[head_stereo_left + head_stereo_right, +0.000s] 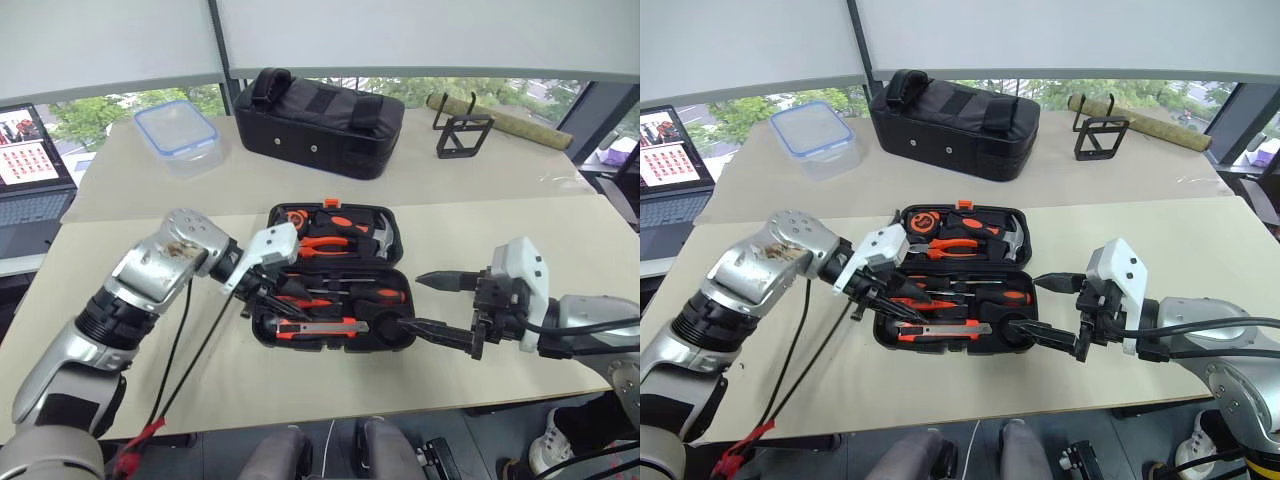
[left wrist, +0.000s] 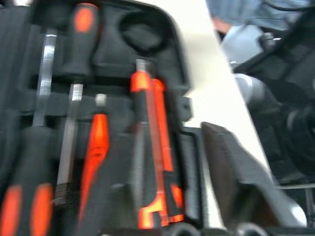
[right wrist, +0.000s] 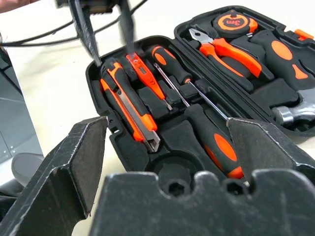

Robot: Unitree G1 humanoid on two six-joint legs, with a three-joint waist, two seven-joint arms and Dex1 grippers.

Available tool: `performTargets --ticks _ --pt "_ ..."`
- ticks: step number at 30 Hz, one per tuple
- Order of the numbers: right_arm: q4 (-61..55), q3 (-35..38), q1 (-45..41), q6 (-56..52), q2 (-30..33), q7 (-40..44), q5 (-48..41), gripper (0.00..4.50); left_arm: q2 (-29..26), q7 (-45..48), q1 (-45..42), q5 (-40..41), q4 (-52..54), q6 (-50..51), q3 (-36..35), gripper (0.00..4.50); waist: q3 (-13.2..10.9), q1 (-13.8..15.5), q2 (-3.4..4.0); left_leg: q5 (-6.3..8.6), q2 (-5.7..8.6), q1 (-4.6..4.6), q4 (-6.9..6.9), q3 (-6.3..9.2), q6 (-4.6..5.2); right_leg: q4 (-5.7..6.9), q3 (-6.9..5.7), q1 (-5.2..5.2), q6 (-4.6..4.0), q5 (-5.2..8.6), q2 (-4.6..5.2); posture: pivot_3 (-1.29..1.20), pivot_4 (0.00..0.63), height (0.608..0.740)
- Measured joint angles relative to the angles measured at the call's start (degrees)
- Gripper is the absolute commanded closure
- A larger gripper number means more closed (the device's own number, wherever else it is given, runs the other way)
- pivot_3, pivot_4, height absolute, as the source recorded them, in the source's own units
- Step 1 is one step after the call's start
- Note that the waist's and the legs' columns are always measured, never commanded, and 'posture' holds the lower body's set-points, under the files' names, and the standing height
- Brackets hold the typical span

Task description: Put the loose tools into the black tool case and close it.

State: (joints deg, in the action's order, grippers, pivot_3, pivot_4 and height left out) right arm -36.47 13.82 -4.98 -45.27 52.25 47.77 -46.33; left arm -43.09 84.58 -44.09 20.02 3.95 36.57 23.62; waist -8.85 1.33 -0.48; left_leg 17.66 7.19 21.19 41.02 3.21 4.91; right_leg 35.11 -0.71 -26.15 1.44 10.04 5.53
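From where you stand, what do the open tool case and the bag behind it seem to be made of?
The tool case looks like hard black moulded plastic: matt, with rigid slots shaped to each tool. The bag behind it looks like black woven fabric, probably nylon: soft rounded corners, sewn straps on top and small rivets on the front. Neither material is certain from its look alone.

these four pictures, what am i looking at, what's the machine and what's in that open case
It is a humanoid robot with two arms. Two pictures look down from its head; the other two look along each hand from the wrist. On the table lies an open black tool case. Its slots hold pliers, a hammer, a tape measure, screwdrivers and a utility knife. The left hand reaches into the case; the right hand stands open beside it, holding nothing. Behind are a fabric bag and a plastic box.
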Motion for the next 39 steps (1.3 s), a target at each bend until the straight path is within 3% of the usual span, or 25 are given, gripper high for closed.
performTargets --ticks 1,2,16,25,28,35,38,39 --pt "0.0 0.0 0.0 0.0 0.0 0.0 0.0 0.00 0.2 -0.1 0.1 -0.9 -0.5 -1.9 0.0 4.43 0.0 0.1 0.00 0.00 0.01 0.00 0.01 0.00 0.01 0.00 0.01 0.01 0.00 0.00 0.01 0.00 0.150 0.722" --pt "0.0 0.0 0.0 0.0 0.0 0.0 0.0 0.00 0.4 -0.1 0.2 -1.8 -1.0 -3.3 0.1 4.47 0.0 0.2 0.00 0.00 0.01 0.00 0.00 0.00 0.01 0.00 0.03 0.01 0.00 0.00 0.01 0.00 0.150 0.722" --pt "-0.1 0.0 0.0 0.0 -0.6 -0.6 0.0 0.00 6.5 -4.3 1.3 -14.1 -8.2 -18.4 5.1 4.47 0.1 0.9 0.10 0.03 0.00 -0.09 0.01 0.00 0.08 0.01 0.13 0.14 0.01 0.00 0.04 0.00 0.150 0.722" --pt "-0.6 1.5 2.2 0.0 -0.6 -1.0 0.0 0.00 6.9 -5.4 5.3 -13.7 -9.0 -21.9 1.7 4.47 0.3 0.8 0.12 0.05 -0.02 -0.10 -0.02 -0.01 0.11 0.08 0.13 0.09 0.03 -0.02 0.02 0.00 0.150 0.722" --pt "0.1 6.9 6.8 -0.1 1.9 0.0 0.9 0.00 6.6 -5.2 7.8 -9.5 -8.9 -18.8 -2.4 3.79 0.2 0.8 0.10 0.05 -0.02 0.02 -0.02 -0.02 0.11 0.11 0.08 -0.05 0.03 -0.02 -0.03 0.00 0.150 0.722" --pt "6.0 18.5 20.5 1.8 5.7 5.8 8.2 0.00 0.0 -2.1 8.0 4.0 -4.2 -6.7 -15.2 1.28 0.2 0.9 0.06 0.05 -0.02 -0.01 -0.02 -0.04 0.10 0.07 0.01 -0.02 0.03 -0.01 -0.06 0.00 0.150 0.722" --pt "11.9 19.1 22.1 3.5 5.8 6.8 12.3 0.00 -2.2 -1.7 8.4 10.3 0.0 -0.9 -20.1 0.15 0.2 0.7 0.07 0.05 -0.02 -0.06 -0.02 -0.07 0.10 0.07 0.01 0.01 0.03 -0.01 -0.07 0.00 0.150 0.722" --pt "13.8 18.0 20.9 3.9 5.9 6.7 13.3 0.00 -2.1 -2.5 8.6 11.6 1.3 0.0 -21.1 0.06 0.2 0.7 0.07 0.06 -0.03 -0.09 -0.02 -0.07 0.08 0.07 0.02 0.04 0.03 -0.01 -0.06 0.00 0.150 0.722"
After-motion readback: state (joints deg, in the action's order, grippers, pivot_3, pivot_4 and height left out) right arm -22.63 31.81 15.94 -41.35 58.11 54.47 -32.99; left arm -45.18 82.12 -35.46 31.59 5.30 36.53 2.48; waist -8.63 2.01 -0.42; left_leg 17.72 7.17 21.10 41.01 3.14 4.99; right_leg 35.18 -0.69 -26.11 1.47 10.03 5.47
